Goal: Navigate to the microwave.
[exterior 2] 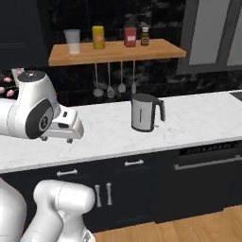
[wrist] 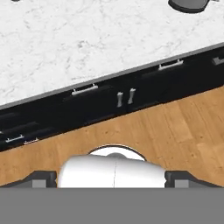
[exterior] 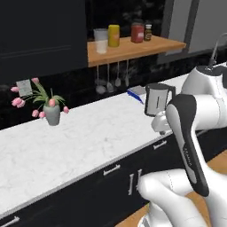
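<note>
While my base faces a long white marble counter (exterior 2: 198, 118), I find no wide boxy appliance with a dark glass door along the stretch in front of me, so I cannot place the microwave from here. Judgement: the drive is unfinished, and most of it may remain, since the goal has not come into sight.

Gripper state: the arm is folded close to my body, wrist short of the counter edge. In the hand view the camera looks down on the counter front, dark cabinet doors (wrist: 124, 98) and wooden floor (wrist: 183, 127); the finger tips show wide apart at the lower left and right, so my jaws are open. Nothing appears to be held.

Surroundings:
- Grey electric kettle (exterior 2: 144, 112) upright on the counter, mid-way along it, about halfway back.
- Vase of pink tulips (exterior: 51, 108) further to the left, well apart from the kettle.
- Wooden shelf (exterior 2: 160, 49) on the dark wall, carrying a clear cup (exterior 2: 73, 41), yellow jar (exterior 2: 98, 37), red jar (exterior 2: 130, 35) and a small dark bottle (exterior 2: 145, 36).
- Utensils (exterior 2: 109, 80) hang under the shelf.
- Dishwasher front (exterior 2: 208, 179) below the counter on the right.

Obstruction: the cabinet run blocks any forward motion. I judge that I must travel sideways along it, keeping the folded arm clear of the counter edge.
</note>
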